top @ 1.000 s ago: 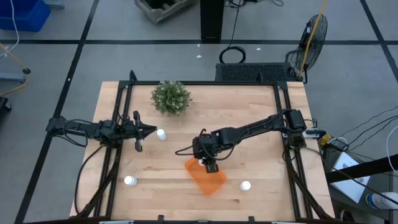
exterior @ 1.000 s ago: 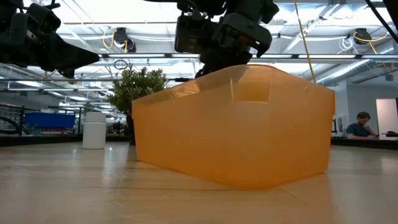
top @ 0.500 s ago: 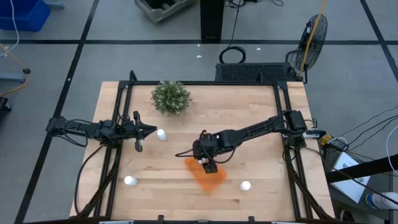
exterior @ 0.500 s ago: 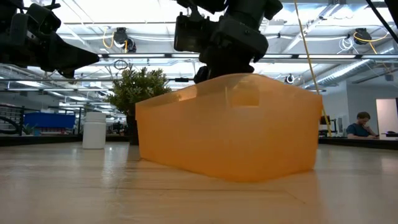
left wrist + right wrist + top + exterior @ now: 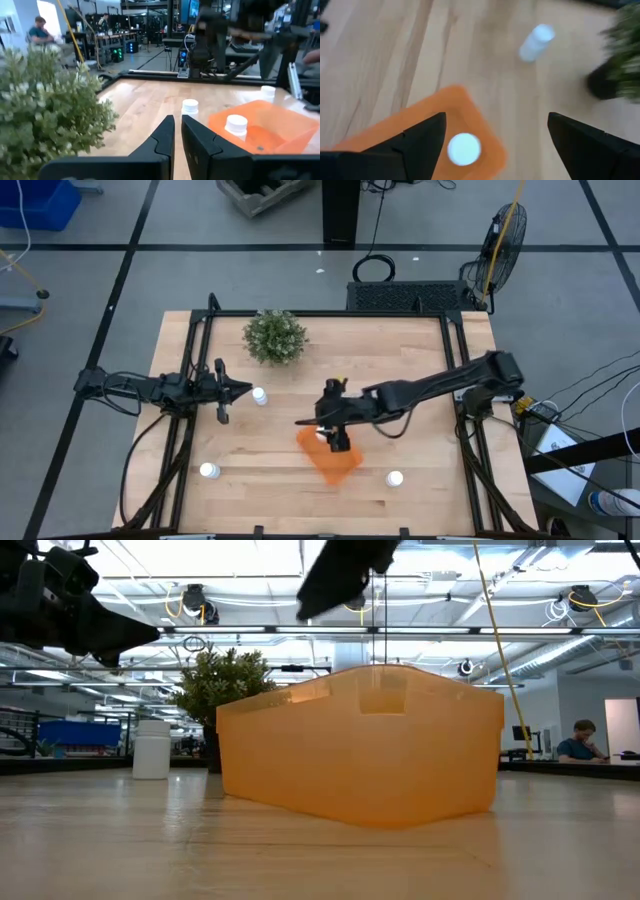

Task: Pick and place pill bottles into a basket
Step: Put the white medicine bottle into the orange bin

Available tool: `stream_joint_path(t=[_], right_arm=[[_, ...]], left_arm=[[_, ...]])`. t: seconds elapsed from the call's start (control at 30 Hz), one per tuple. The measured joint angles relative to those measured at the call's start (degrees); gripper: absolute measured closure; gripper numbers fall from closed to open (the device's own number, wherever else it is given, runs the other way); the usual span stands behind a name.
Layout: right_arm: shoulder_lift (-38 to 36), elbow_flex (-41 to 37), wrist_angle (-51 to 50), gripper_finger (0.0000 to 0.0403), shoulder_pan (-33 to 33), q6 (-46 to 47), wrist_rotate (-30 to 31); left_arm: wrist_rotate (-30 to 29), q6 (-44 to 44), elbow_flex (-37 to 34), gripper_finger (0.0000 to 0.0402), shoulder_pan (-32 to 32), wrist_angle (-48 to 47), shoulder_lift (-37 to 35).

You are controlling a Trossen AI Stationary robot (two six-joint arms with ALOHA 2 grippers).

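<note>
We see the right hand (image 5: 328,427) spread wide and empty, directly above the basket (image 5: 330,458). One bottle (image 5: 464,148) stands in the basket below its fingers. The left hand (image 5: 177,131) is pinched narrow, empty; another bottle (image 5: 259,395) stands just ahead of it. Two bottles (image 5: 208,470) (image 5: 395,478) stand on the surface (image 5: 400,350), well apart from both hands.
</note>
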Motion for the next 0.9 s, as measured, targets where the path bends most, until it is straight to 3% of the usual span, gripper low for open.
stream_joint_path(t=[0.23, 0.4, 0.5, 0.73, 0.9], right_arm=[[-10.47, -6.39, 7.18, 0.0067, -0.13, -2.13, 3.47], [-20.24, -15.17, 13.66, 0.0067, -1.39, -5.65, 12.05], [-27.58, -24.74, 22.08, 0.0067, -2.09, -8.31, 16.26], [-47.33, -55.00, 53.73, 0.0067, -5.22, -13.47, 16.42], [-61.84, -67.13, 54.65, 0.0067, -9.47, -8.28, 11.62]], left_arm=[[-0.23, -1.27, 3.08, 0.0364, -0.02, -7.39, 3.66], [-4.50, -1.08, 9.82, 0.0351, 0.02, -10.32, 9.51], [-4.64, -0.99, 13.23, 0.0320, 0.01, -11.03, 12.93], [-4.66, 2.15, 15.37, 0.0251, 0.02, -11.34, 17.73], [-4.68, 1.81, 15.37, 0.0228, 0.00, -9.77, 18.94]])
